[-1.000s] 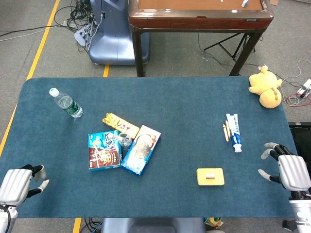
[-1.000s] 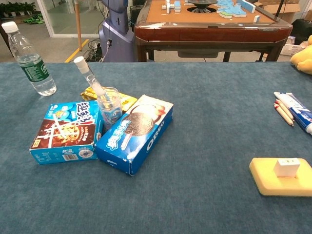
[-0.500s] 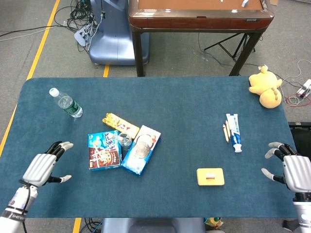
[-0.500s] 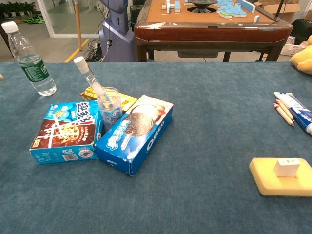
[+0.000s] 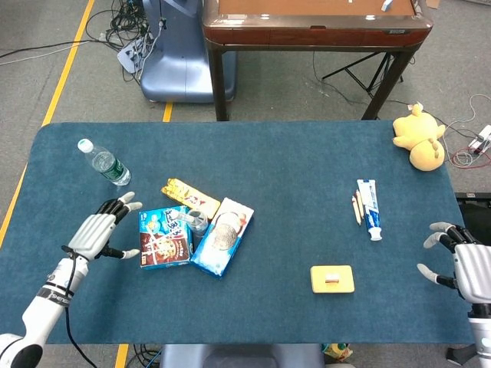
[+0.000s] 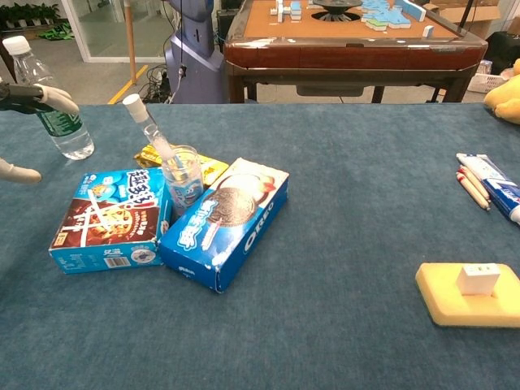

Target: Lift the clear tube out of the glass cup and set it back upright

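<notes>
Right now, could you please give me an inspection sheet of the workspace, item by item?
Surface: table covered in blue felt.
Job's things: tube with white cap leans in the cup, which stands between two boxes.
Clutter: bottle far left; snack box, Oreo box, yellow packet; toothpaste and pencils right; yellow sponge; plush toy at the far right corner.
Hands: left hand open beside the snack box, holding nothing; right hand open at the right edge.
Cables: tangle on the floor behind; more at right.
Surroundings: wooden table and a blue machine base behind.
</notes>
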Robot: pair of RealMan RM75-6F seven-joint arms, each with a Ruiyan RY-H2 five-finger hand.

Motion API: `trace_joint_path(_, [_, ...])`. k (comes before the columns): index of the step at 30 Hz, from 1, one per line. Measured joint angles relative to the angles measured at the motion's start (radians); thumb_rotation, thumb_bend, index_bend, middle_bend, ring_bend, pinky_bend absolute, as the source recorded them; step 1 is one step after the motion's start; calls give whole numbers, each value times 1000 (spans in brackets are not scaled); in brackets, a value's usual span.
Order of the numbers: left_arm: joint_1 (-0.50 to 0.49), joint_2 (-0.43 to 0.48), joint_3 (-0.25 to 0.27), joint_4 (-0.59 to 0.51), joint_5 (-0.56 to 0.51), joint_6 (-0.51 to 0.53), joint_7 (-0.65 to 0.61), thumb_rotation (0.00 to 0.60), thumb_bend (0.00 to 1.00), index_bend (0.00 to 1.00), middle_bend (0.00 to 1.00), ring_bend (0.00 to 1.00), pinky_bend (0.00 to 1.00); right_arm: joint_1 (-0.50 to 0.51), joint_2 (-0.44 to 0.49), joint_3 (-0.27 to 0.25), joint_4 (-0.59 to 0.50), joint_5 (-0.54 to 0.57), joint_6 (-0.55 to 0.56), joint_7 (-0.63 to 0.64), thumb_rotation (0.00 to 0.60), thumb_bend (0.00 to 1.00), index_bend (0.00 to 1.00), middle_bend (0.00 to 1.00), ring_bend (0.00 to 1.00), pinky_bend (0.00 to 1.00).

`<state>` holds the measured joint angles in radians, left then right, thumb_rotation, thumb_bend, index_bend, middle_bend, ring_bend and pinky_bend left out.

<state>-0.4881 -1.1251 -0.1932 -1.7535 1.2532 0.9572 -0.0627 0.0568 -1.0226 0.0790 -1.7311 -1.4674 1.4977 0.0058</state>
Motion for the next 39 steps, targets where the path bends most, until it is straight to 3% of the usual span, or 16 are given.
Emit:
trace_joint_path(9, [-65, -19, -15, 13, -82, -75, 12, 600, 11, 205, 0, 0, 0, -2, 10, 6, 0, 7, -1, 23, 600, 10, 526, 321, 268, 503])
trace_joint_path(14, [-86, -22, 0, 8, -100, -90, 65, 600, 39, 151, 0, 0, 0, -4, 15, 8, 0, 5, 3, 34, 600, 11, 526, 321, 268, 503])
trace_joint_path(19, [-111, -33, 21, 3, -120, -105, 131, 600, 246, 91, 0, 0, 0, -4, 18, 8, -1, 5, 1, 39, 600, 10, 525, 321, 268, 502])
trace_joint_path(25, [-138, -50, 38, -5, -146, -95, 242, 600, 416, 20, 0, 0, 0, -9, 23, 9, -3, 0, 11, 48, 600, 10, 526, 321, 268, 502])
trace_joint_path(33, [-190, -72, 47, -47, -248, -70, 380, 600, 569, 13, 0, 0, 0, -12, 30, 12, -5, -1, 16, 61, 600, 11, 526, 321, 268, 502])
trace_joint_path(39, [-211, -82, 59, -69, -283, -49, 435, 600, 620, 0, 0, 0, 0, -14, 32, 12, -6, -3, 18, 65, 600, 10, 525, 321, 268, 503])
